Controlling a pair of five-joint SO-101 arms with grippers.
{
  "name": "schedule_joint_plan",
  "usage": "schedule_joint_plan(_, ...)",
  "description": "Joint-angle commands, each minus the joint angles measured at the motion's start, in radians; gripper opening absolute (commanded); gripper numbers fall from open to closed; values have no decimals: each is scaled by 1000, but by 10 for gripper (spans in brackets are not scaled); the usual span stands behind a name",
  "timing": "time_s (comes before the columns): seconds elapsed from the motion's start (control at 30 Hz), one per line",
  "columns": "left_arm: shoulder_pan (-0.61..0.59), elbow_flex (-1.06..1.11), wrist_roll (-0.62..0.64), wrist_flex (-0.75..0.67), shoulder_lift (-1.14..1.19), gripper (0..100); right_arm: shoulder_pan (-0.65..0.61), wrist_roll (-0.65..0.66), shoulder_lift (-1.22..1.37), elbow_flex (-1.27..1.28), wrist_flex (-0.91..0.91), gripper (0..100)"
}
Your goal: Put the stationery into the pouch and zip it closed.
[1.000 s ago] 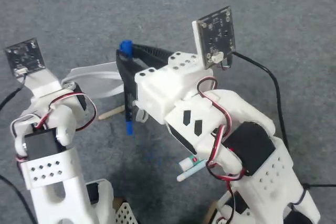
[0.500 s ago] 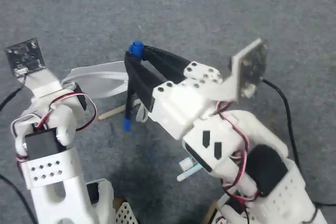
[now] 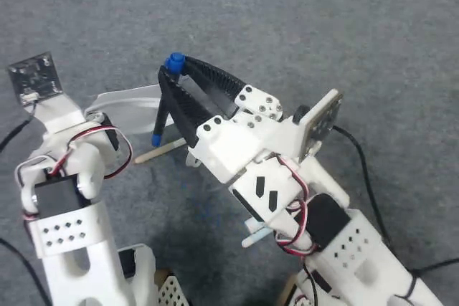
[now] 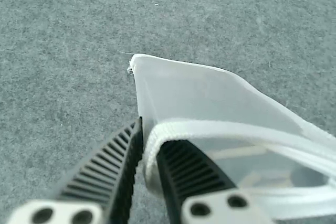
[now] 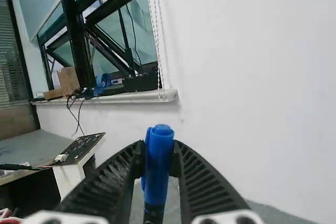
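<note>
Right gripper (image 3: pixel 174 69) is clamped on the blue cap of a black pen (image 3: pixel 156 131). The pen hangs tip-down, a little tilted, its tip close to the pouch (image 3: pixel 129 102) edge. Can't tell if it is over the opening. Gripping the top end looks deliberate: the long body is free to go in tip first.

Left gripper (image 4: pixel 148 144) is pinched shut on the pouch's white zip edge, raising that lip off the grey mat (image 3: pixel 337 48) — likely to hold the mouth open and stop the pouch sliding when the pen arrives. The pouch is translucent and lies on the mat ahead of the left arm, zip not closed.

A wooden stick (image 3: pixel 162 150) lies on the mat beside the pouch, near the pen tip — not packed. A small white item (image 3: pixel 255 234) lies under the right arm, also out. Judged early in the task.
</note>
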Motion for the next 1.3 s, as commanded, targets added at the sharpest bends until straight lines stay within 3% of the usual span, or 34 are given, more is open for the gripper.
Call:
schedule_joint_plan(0.0,3,-31,12,-34,-5,11,1,15,-33,15,-96,6)
schedule_joint_plan(0.57,5,-30,12,-35,-5,11,93,15,-33,201,-441,6)
schedule_joint_plan(0.73,2,-30,12,-35,-5,11,93,14,-28,224,-470,6)
schedule_joint_plan(0.9,5,-30,12,-35,-5,11,91,11,54,218,-476,6)
schedule_joint_plan(1.1,5,-30,12,-35,-5,11,91,15,197,219,-707,6)
schedule_joint_plan(1.27,5,-30,12,-35,-5,11,93,15,311,224,-756,6)
